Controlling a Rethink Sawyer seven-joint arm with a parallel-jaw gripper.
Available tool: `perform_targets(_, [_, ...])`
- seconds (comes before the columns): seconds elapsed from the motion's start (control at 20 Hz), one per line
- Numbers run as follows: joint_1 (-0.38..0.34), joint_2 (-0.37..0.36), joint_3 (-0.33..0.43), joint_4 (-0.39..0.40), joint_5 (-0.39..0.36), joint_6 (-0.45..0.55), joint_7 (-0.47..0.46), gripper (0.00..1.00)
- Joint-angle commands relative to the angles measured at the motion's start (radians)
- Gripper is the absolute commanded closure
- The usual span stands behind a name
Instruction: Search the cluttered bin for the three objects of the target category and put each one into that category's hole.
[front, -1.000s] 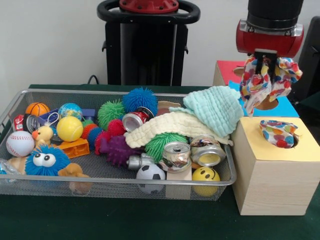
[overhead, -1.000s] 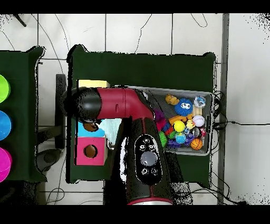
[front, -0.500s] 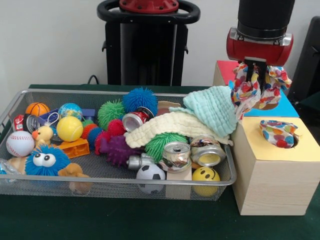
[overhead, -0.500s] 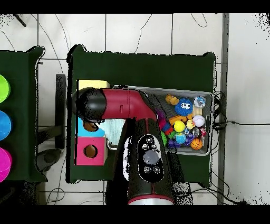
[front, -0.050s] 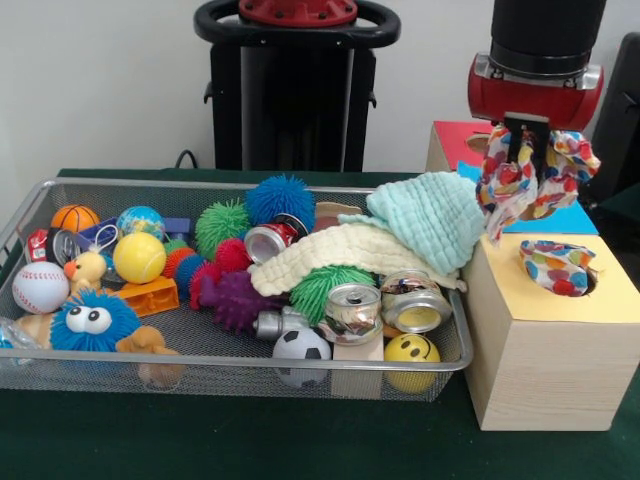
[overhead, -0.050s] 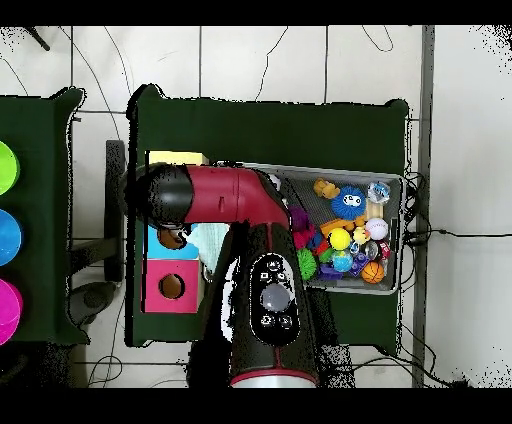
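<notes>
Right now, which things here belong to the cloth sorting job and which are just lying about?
In the job: the hand, holding a spotted cloth; another spotted cloth in the yellow-topped box; mint cloth; cream cloth.

Lying about: yellow ball, baseball, soccer ball, cans.

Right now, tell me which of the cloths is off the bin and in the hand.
The polka-dot cloth hanging from the hand above the boxes; the mint cloth and cream cloth lie in the bin.
</notes>
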Motion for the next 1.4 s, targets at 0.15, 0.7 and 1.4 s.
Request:
perform_targets(0.15, [0.013, 0.105, -0.023, -0.081, 0.058, 0.009, 0.253, 1.00])
perform_targets(0.7, [0.013, 0.191, -0.030, -0.107, 0.059, -0.129, 0.221, 1.00])
perform_targets(1.4, [0.060, 0.299, 0.009, -0.180, 0.171, -0.171, 0.241, 1.00])
